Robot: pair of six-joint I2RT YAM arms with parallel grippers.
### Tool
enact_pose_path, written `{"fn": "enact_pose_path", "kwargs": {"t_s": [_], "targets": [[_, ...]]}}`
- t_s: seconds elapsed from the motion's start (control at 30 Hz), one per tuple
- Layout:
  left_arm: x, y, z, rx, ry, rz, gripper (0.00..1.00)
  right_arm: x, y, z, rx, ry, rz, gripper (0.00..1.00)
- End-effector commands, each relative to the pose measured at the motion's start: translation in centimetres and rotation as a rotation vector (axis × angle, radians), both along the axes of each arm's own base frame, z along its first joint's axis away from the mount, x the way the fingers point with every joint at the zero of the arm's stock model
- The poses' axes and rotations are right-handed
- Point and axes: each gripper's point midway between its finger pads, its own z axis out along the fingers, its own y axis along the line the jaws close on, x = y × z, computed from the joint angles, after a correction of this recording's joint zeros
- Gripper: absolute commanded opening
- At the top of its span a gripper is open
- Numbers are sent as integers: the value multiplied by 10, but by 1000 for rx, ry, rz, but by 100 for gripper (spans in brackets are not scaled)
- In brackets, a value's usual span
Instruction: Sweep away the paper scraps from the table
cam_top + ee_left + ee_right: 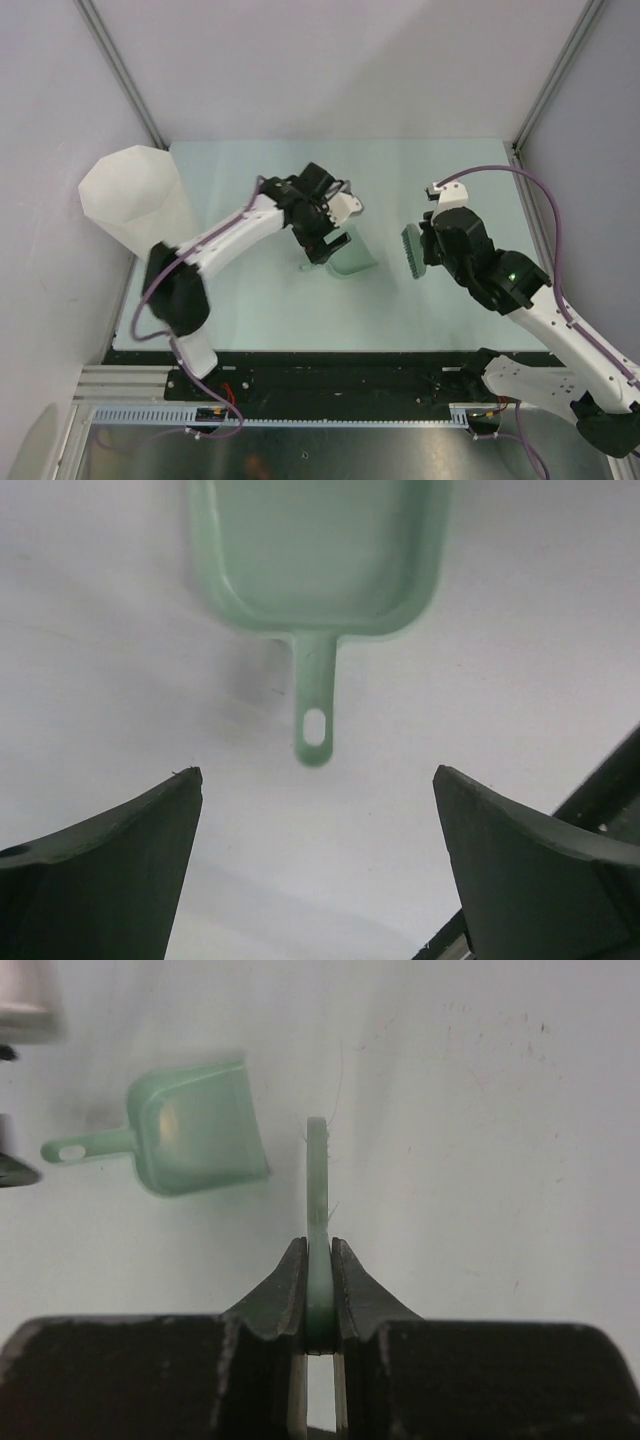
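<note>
The left gripper hovers over the green dustpan's handle, jaws wide apart and gripping nothing. The right gripper is clamped on a green brush. The dustpan lies on the table.

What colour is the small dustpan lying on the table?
Pale mint green, handle included. The dustpan shows best in the right wrist view.

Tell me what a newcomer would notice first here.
The right gripper is clamped on a small green brush, right of centre over the table. The left gripper hangs open over a mint-green dustpan lying near the middle. A tall white faceted bin stands at the far left corner.
</note>
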Motion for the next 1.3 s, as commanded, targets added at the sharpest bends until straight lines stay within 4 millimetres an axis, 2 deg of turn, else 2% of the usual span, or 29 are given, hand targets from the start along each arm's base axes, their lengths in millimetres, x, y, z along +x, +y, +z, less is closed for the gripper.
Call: {"fn": "enact_pose_path", "kwargs": {"t_s": [0.0,0.03,0.07,0.1,0.13,0.17,0.23,0.27,0.3,0.33,0.37,0.4,0.43,0.47,0.5,0.53,0.6,0.63,0.73,0.77,0.8,1.03,1.07,1.1,1.13,1.17,1.2,1.23,1.27], "targets": [[-22,6,89,-218,-139,-29,100,19,11,32,2,-151,60,0],[-25,7,94,-252,-148,-25,100,22,15,37,-6,-175,84,0],[-32,13,88,-260,-137,-17,100,26,19,42,-34,-206,118,0],[-33,24,100,-274,-198,5,100,32,30,52,-9,-251,147,0],[-25,27,107,-291,-268,26,100,36,35,58,-28,-283,170,0],[-26,36,97,-269,-284,48,100,41,36,63,-79,-323,189,0],[-21,54,115,-293,-390,110,100,52,54,72,-115,-392,216,0],[-25,61,107,-287,-385,126,100,60,58,81,-139,-444,202,0],[-25,73,120,-321,-433,160,100,69,69,71,-240,-449,240,0],[-25,80,121,-326,-451,179,100,68,82,66,-290,-469,281,0],[-29,88,112,-318,-453,196,100,73,97,72,-294,-524,304,0],[-23,97,116,-329,-495,226,100,75,106,66,-369,-554,356,0],[-25,107,124,-335,-552,245,100,77,127,56,-388,-575,412,0],[-27,114,109,-311,-553,253,100,78,144,53,-379,-616,463,0],[-22,121,110,-308,-593,262,100,81,152,47,-398,-627,485,0],[-24,127,111,-306,-616,269,100,87,167,26,-446,-607,522,0],[-22,140,95,-268,-614,314,100,96,176,10,-506,-604,503,0],[-22,142,92,-263,-611,322,100,102,180,-13,-580,-571,503,0],[-22,156,79,-241,-605,361,100,97,180,-43,-700,-506,446,0],[-23,160,74,-233,-603,366,100,90,184,-62,-739,-469,461,0],[-22,164,73,-229,-608,378,100,87,182,-71,-757,-449,461,0],[-21,169,62,-235,-588,392,100,59,185,-103,-715,-357,468,0],[-21,169,60,-235,-583,394,100,56,187,-109,-711,-337,491,4],[-20,169,58,-235,-579,399,100,54,188,-112,-686,-323,491,17],[-19,169,58,-238,-579,399,100,50,191,-113,-676,-318,508,52],[-18,170,57,-237,-576,403,100,47,190,-114,-681,-310,518,69],[-18,170,57,-236,-578,404,100,44,191,-108,-663,-318,516,93],[-17,170,57,-236,-577,406,100,37,196,-104,-644,-326,544,100],[-17,171,58,-234,-579,406,100,32,197,-101,-628,-323,567,100]]}}
